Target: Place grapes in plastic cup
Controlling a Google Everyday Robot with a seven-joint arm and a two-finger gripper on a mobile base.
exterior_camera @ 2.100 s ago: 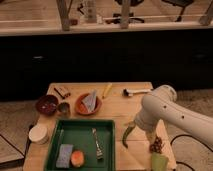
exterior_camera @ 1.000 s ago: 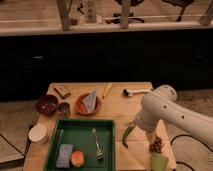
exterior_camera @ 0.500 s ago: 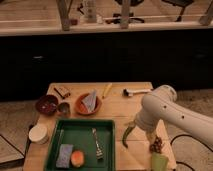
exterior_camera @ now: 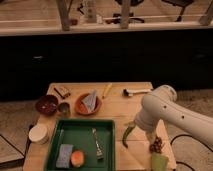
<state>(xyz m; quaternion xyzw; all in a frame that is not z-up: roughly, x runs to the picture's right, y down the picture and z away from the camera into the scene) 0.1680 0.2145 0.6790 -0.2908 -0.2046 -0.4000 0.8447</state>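
Pincer (exterior_camera: 151, 140), grip state indiscernible, is hovering beside the dark purple-red grape bunch (exterior_camera: 156, 145); ideally it is grasping centrally, then lifting over the near pale-green translucent plastic cup (exterior_camera: 159, 161).

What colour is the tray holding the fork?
Dark green. The tray shows in the camera view, left of the gripper near the grapes.

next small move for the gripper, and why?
Probably lower to the grapes and grip them, then shift them toward the table's near edge, over the cup. The gripper hovers high near the grapes, by the green pepper; the cup stands just in front, apparently empty.
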